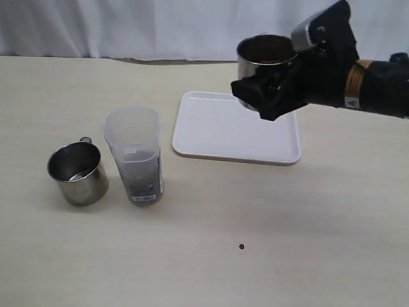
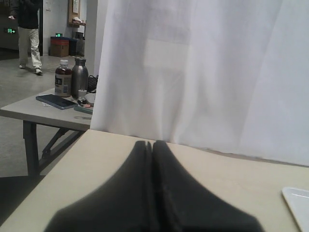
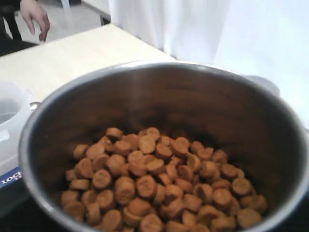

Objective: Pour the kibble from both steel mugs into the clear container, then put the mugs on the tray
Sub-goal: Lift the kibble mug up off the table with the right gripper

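One held mug (image 1: pixel 262 56), container (image 1: pixel 134 153), stray pellet (image 1: pixel 241 246)

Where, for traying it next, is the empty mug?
Exterior view, left side: the empty mug stands upright just left of the clear container.

R gripper (image 1: pixel 262 99) aloft, L gripper (image 2: pixel 151 142) closed

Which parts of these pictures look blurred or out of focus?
Left wrist view: the dark fingers up close are soft, the room behind sharper. Right wrist view: the kibble in the steel mug is slightly blurred. Exterior view: even light, faint shadows.
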Available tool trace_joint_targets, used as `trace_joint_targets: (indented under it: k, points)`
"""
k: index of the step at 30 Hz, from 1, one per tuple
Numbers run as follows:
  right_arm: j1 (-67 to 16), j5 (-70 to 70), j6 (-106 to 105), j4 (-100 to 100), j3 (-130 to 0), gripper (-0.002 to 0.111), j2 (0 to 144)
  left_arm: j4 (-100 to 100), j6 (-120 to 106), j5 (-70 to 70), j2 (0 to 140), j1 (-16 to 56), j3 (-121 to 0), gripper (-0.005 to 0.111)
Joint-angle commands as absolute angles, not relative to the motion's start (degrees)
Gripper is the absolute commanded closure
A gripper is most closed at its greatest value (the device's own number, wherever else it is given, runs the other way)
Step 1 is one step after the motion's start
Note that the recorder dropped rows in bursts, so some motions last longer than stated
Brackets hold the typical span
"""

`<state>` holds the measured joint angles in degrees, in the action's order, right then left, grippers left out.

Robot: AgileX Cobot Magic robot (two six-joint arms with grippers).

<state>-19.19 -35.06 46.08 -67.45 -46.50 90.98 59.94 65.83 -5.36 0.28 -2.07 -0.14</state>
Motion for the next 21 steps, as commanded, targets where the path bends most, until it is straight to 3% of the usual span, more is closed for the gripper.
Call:
trace_joint_targets:
  k: [1,8,21]
  points:
    - [-28.32,-20.51,59.45,-80.97,-53.41,0.103,89.94,59.97,66.29,-5.7,0.0,-1.98,0.0,0.107]
    - [-33.52,-17.7,80.92,-99.95,-60.06,0.103,89.94,59.97,66.29,-5.7,0.0,-1.98,0.0,0.107]
    - [-38.11,-10.81,75.93,-99.95,-61.75,0.103,93.53,59.97,66.29,-5.58,0.0,-1.98,0.0,0.107]
